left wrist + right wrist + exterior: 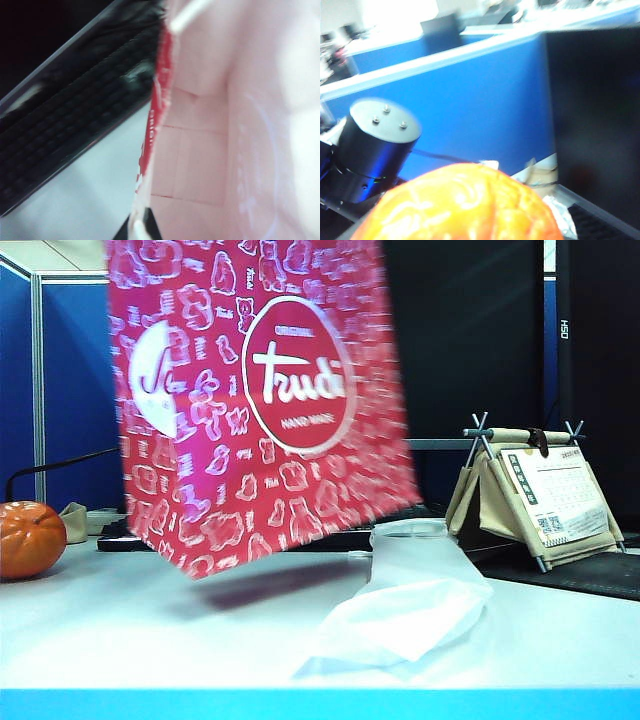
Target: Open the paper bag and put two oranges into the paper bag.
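Left end effector: its dark fingertips show at the bottom of the left wrist view; closed tight on the paper bag's rim, with the paper bag [210,150] hanging right against its camera
Paper bag: tall pink-red paper [255,390], printed with white animal outlines and a round "Trudi" logo, tilted and lifted so its bottom corner hangs just above the counter [150,640]; blurred in the exterior view
Bag interior: seen from the left end effector's side the mouth gapes open, pale pink creased panels inside, a red printed edge and a white cord handle [187,15] near the rim
Right end effector: fingers not visible; jaws set wide, and a glossy, bumpy orange [460,205] fills the space directly in front of its camera, seemingly held between them
Second orange: round, dimpled skin [28,538], resting on the counter beyond the bag's lower edge, apart from it
White plastic bag: thin, translucent, crumpled [410,600], lying on the counter below and beside the hanging paper bag
Keyboard: black, flat [65,130], lying beside the paper bag's outer wall
Desk calendar: tent-shaped stand [540,500], well apart from the bag
Open room: bare white counter under the lifted bag
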{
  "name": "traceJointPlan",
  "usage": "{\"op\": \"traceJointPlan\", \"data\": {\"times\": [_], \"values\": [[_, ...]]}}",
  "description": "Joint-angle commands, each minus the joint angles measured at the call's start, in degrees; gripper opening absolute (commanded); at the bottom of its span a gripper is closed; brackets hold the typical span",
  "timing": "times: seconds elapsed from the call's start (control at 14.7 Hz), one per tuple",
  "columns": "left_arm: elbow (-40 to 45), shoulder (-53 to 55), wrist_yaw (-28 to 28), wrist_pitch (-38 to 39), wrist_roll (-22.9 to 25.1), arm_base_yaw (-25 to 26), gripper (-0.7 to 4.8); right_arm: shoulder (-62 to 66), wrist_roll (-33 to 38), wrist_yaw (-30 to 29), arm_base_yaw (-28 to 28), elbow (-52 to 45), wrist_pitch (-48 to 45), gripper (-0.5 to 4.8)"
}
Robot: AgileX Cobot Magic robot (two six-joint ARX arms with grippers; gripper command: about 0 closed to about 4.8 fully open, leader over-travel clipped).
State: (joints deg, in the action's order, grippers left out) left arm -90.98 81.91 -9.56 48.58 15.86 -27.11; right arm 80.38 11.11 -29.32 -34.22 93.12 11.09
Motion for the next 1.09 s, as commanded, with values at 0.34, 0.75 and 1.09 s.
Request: {"op": "traceJointPlan", "data": {"times": [0.34,0.75,1.09], "values": [[-0.44,-0.35,-1.60,-1.55,-0.28,0.24,-0.04,1.99,-5.42,10.14,-6.69,0.52,6.82,-0.06],[-0.57,-0.44,-2.08,-2.58,-1.99,0.24,-0.04,5.16,-7.13,13.46,-6.56,0.50,11.23,-0.06],[-0.61,-2.62,-3.98,-5.20,-3.91,0.28,-0.04,7.30,-8.63,15.78,-6.23,0.48,14.01,-0.06]]}}
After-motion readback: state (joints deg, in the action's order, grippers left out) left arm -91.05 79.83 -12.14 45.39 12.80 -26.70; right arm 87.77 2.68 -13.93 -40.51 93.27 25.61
